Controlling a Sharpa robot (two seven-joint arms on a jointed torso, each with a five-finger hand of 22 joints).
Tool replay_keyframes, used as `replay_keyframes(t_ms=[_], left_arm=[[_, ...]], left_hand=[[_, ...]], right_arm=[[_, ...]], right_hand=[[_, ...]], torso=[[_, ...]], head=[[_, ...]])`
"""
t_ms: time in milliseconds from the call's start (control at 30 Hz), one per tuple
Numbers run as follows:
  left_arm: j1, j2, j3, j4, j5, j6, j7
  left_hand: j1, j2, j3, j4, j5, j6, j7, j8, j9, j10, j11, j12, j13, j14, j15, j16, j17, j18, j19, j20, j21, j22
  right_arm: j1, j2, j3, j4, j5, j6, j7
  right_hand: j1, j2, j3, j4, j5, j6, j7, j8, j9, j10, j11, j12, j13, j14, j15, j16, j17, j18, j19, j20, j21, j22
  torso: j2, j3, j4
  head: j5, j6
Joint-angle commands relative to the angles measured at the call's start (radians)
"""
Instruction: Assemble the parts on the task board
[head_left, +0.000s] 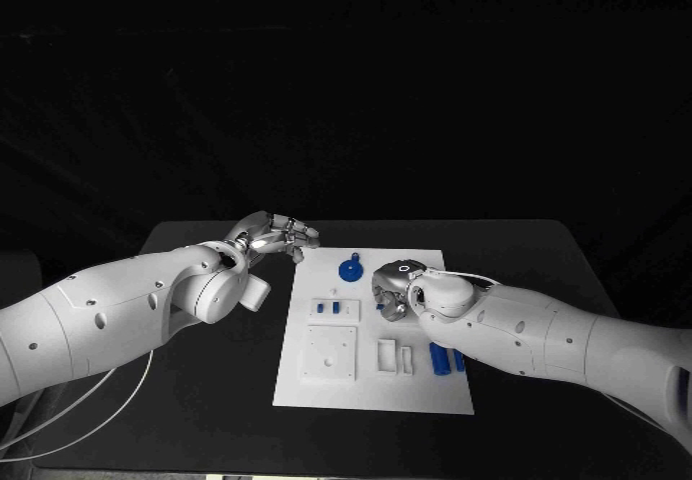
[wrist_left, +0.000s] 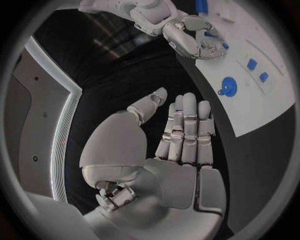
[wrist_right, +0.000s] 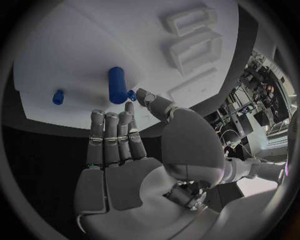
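The white task board (head_left: 375, 385) lies in the middle of the black table. A round blue part (head_left: 351, 269) sits near its far edge, with two small blue pieces (head_left: 332, 307) just in front of it. Two blue cylinders (head_left: 438, 358) lie toward the board's right side. My right hand (head_left: 397, 290) rests on the board's middle, fingers stretched out and thumb apart (wrist_right: 125, 145), by a blue cylinder (wrist_right: 117, 85); a small blue bit (wrist_right: 132, 94) shows by its thumb tip. My left hand (head_left: 274, 238) is off the board's far left corner, fingers straight, holding nothing (wrist_left: 181, 135).
White raised fixtures stand on the board's near half: a square block (head_left: 330, 355) and two narrow frames (head_left: 389, 354). Black table (head_left: 216, 400) surrounds the board.
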Motion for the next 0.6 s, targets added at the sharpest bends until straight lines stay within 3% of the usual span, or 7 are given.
replay_keyframes(t_ms=[33, 233, 433, 600], left_arm=[[0.003, -0.001, 0.001, 0.004, 0.007, 0.012, 0.004], [0.004, -0.001, 0.001, 0.004, 0.007, 0.014, 0.000], [0.005, -0.002, 0.001, 0.002, 0.007, 0.015, -0.001], [0.005, -0.003, 0.001, 0.002, 0.007, 0.017, -0.002]], left_hand=[[0.000, 0.009, -0.005, 0.002, 0.003, -0.008, -0.002, -0.005, 0.001, 0.001, 0.004, -0.004, 0.001, -0.001, 0.002, -0.004, 0.002, 0.006, -0.002, -0.013, -0.005, -0.001], [-0.001, 0.008, -0.005, 0.002, 0.003, -0.008, -0.001, -0.005, 0.001, 0.000, 0.005, -0.004, 0.002, -0.001, 0.002, -0.005, 0.002, 0.006, -0.002, -0.013, -0.006, -0.001], [-0.002, 0.008, -0.006, 0.002, 0.003, -0.010, -0.001, -0.006, 0.001, -0.001, 0.005, -0.005, 0.002, -0.002, 0.002, -0.006, 0.002, 0.006, -0.003, -0.012, -0.008, -0.001], [-0.003, 0.008, -0.006, 0.003, 0.002, -0.010, -0.001, -0.006, 0.002, -0.002, 0.005, -0.005, 0.002, -0.002, 0.003, -0.007, 0.003, 0.005, -0.004, -0.012, -0.008, -0.001]], right_arm=[[0.000, 0.002, -0.001, -0.007, -0.002, 0.021, 0.010], [0.000, 0.005, -0.004, -0.014, -0.003, 0.023, 0.012], [0.000, 0.007, -0.006, -0.014, 0.000, 0.015, 0.022], [0.000, 0.009, -0.007, -0.016, 0.007, 0.000, 0.030]], right_hand=[[0.001, 0.012, 0.008, 0.010, -0.005, -0.010, -0.001, 0.007, 0.002, -0.007, 0.001, 0.006, -0.005, -0.010, 0.002, 0.007, -0.006, -0.011, -0.007, 0.001, -0.005, 0.011], [-0.009, 0.002, 0.010, 0.017, -0.005, -0.015, 0.000, 0.007, 0.006, -0.023, 0.007, 0.009, -0.018, -0.027, 0.009, 0.014, -0.022, -0.011, -0.020, 0.009, -0.010, 0.014], [-0.016, -0.002, 0.007, 0.012, -0.005, -0.027, -0.003, 0.010, 0.015, -0.075, 0.032, -0.024, -0.080, -0.092, 0.036, -0.015, -0.090, -0.022, -0.085, 0.032, -0.062, 0.004], [-0.006, 0.000, 0.016, 0.006, -0.005, -0.030, -0.004, 0.011, 0.018, -0.096, 0.043, -0.033, -0.113, -0.117, 0.048, -0.020, -0.124, -0.025, -0.106, 0.042, -0.085, 0.001]], torso=[[0.001, -0.0003, -0.0008], [0.000, -0.0005, -0.0011], [0.000, -0.0001, -0.0012], [-0.001, -0.0006, -0.0021]], head=[[0.001, -0.001], [0.003, -0.003], [0.004, -0.005], [0.005, -0.005]])
